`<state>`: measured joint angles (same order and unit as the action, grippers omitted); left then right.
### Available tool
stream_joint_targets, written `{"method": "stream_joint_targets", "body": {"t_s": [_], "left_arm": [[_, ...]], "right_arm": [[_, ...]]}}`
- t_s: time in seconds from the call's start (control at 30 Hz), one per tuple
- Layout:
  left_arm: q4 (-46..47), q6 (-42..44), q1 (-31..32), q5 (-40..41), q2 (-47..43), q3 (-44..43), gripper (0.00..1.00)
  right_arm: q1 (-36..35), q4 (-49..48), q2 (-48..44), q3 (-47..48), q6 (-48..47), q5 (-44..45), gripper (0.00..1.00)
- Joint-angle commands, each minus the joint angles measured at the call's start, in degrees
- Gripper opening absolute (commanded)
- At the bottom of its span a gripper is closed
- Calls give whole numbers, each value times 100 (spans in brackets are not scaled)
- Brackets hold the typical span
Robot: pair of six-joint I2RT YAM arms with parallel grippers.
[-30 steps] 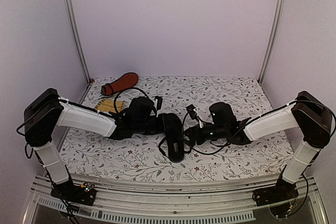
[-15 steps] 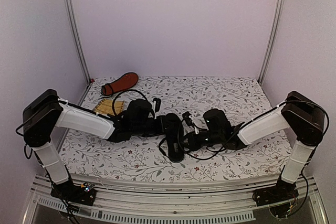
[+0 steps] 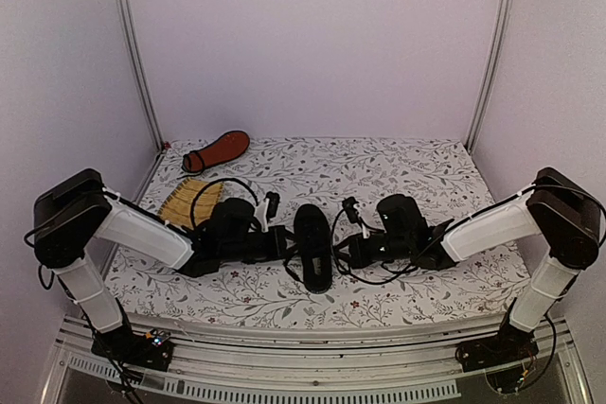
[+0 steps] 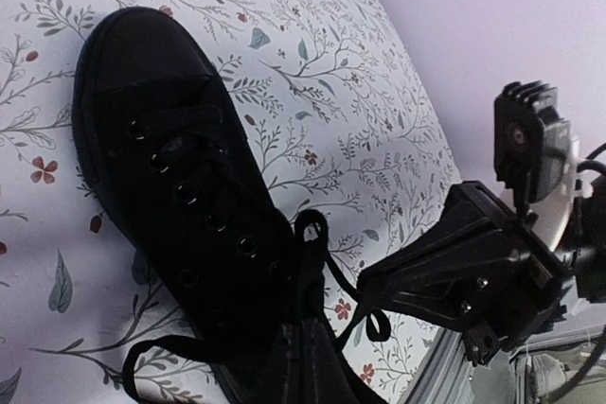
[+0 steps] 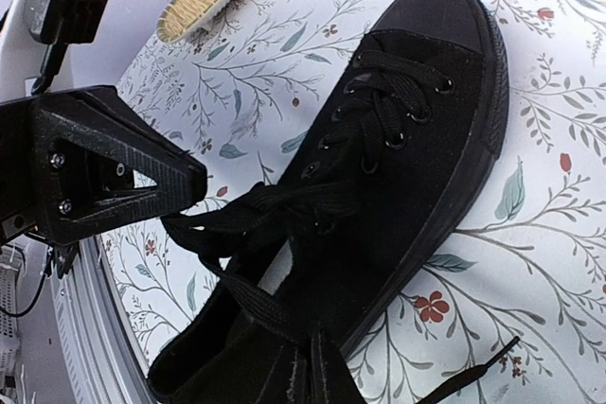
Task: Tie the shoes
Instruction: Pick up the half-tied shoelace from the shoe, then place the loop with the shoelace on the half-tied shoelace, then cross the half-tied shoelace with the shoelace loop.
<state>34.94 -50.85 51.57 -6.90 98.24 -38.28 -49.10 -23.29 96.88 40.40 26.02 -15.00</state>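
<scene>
I count two black shoes on the flowered table [image 3: 426, 177], and they lie well apart. The upright shoe [image 3: 312, 248] stands in the middle, between my arms, toe pointing away from my bases. The other shoe [image 3: 216, 150] lies at the far left corner with its reddish-orange sole turned up. There is one yellow slatted mat [image 3: 187, 199], beside my left arm and between the two shoes. I have two grippers, both low over the table and facing each other across the upright shoe. My left gripper [image 3: 284, 245] is clenched tight just beside the shoe's left flank. A strand runs down towards its tips, but I cannot tell whether it is pinched. My right gripper [image 3: 343, 251] is clamped on the thin black laces [image 5: 275, 210], which are loose over the shoe's opening and converge between my fingertips in the right wrist view.
</scene>
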Motion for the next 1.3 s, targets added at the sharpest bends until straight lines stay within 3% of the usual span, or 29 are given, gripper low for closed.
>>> {"method": "stream_joint_targets", "body": {"t_s": [0.0,0.47,0.67,0.8,1.27], "left_arm": [[389,59,-21,-126,-210,189,0],[328,182,3,-462,-185,767,1],[-642,627,-41,122,-813,738,32],[-1472,1052,-210,345,-1177,395,43],[-2091,1926,-484,-1234,291,-1504,40]], "right_arm": [[103,169,-205,-122,176,192,2],[252,159,-62,92,194,-55,2],[251,159,-63,90,120,-162,2],[252,151,-73,83,56,-220,2],[254,131,-89,87,35,-257,2]]}}
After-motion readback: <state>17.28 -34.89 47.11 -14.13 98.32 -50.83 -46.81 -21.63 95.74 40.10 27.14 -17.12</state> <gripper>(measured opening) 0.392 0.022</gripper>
